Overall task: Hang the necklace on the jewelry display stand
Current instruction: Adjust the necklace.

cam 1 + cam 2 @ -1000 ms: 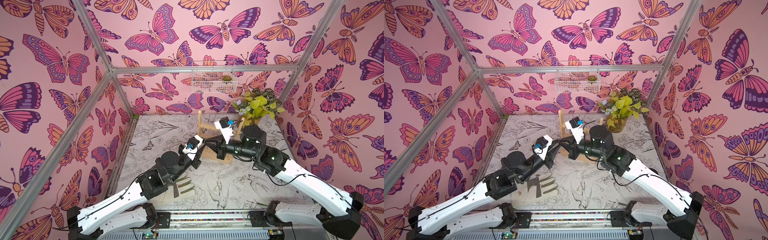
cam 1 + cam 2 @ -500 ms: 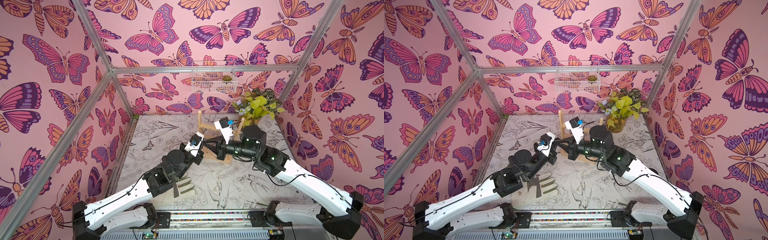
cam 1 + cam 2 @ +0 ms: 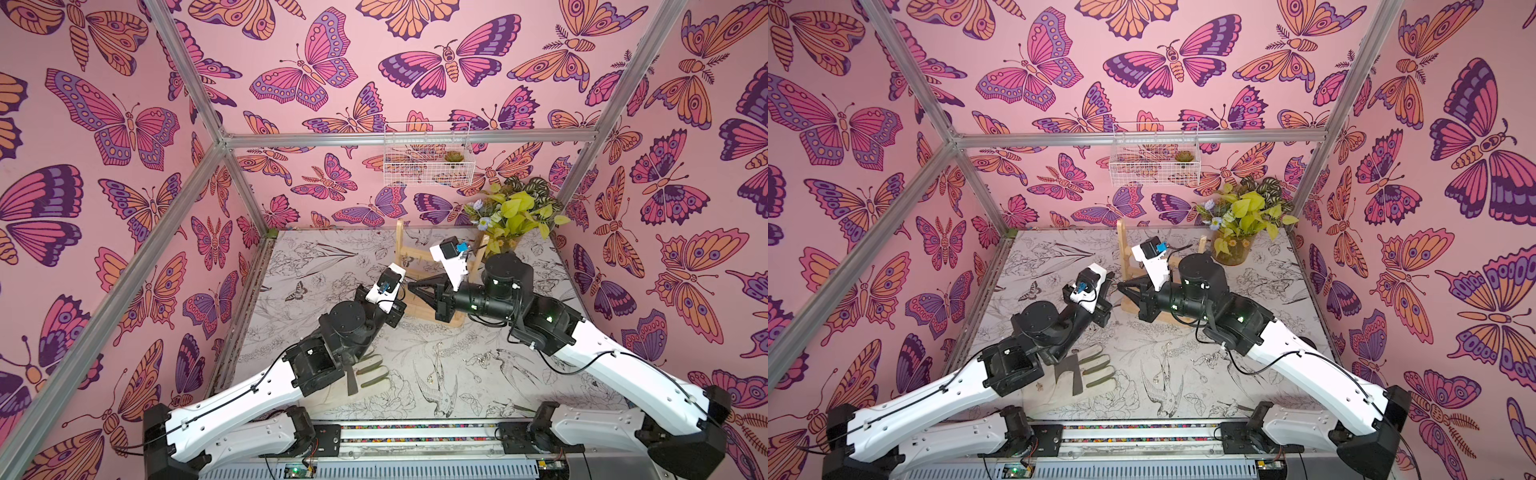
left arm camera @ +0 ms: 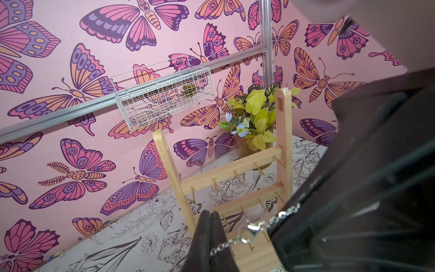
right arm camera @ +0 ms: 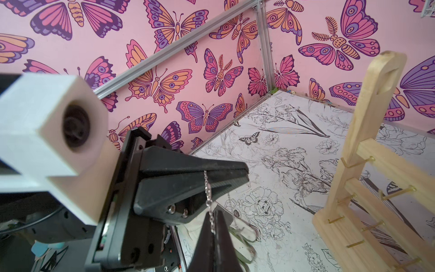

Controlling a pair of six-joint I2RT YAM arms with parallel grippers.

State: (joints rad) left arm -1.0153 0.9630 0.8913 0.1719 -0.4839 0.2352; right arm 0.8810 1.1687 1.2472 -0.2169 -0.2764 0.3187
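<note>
The necklace (image 4: 249, 229), a thin silver chain with a clasp, is stretched between my two grippers just in front of the jewelry display stand (image 4: 235, 174). My left gripper (image 4: 209, 213) is shut on one part of the chain. My right gripper (image 5: 213, 213) is shut on another part, and the chain (image 5: 208, 190) runs from it to the left gripper's fingers (image 5: 188, 164). In both top views the two grippers meet tip to tip, left (image 3: 402, 291) (image 3: 1106, 286) and right (image 3: 412, 286) (image 3: 1121, 286), beside the stand's left upright (image 3: 400, 245) (image 3: 1122, 245). The chain is too fine to see there.
A white wire basket (image 3: 428, 166) hangs on the back wall above the stand. A potted plant (image 3: 515, 216) stands in the back right corner. A work glove (image 3: 370, 374) lies on the table under my left arm. Pink walls enclose the table on three sides.
My left arm has reached forward toward the right gripper, and its jaws have closed on the chain. The right arm has stayed still, shut on the necklace.
</note>
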